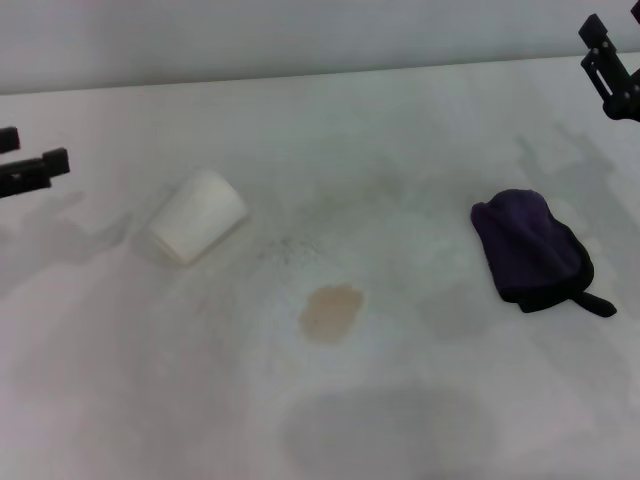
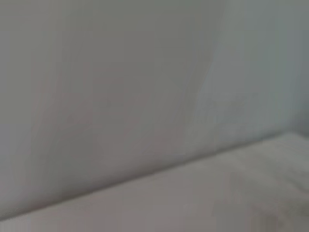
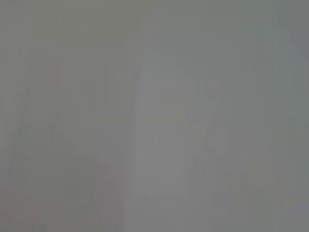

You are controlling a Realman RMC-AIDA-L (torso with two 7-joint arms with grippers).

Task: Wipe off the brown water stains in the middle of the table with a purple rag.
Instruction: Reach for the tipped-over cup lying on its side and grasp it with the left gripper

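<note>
The brown water stains [image 1: 331, 312] form one pale tan blotch on the white table [image 1: 120, 380], near its middle. The purple rag [image 1: 530, 248] lies bunched to the right of the blotch, its black tab pointing toward the front right. My right gripper [image 1: 592, 48] hangs open above the table's far right, well behind the rag and apart from it. My left gripper [image 1: 40, 150] is open at the far left edge, holding nothing. Neither wrist view shows the rag, the stain or any fingers.
A white paper cup [image 1: 197, 217] lies on its side to the left of and behind the stain. Faint grey smears and shadows mark the tabletop. A pale wall runs along the table's far edge [image 1: 300, 72].
</note>
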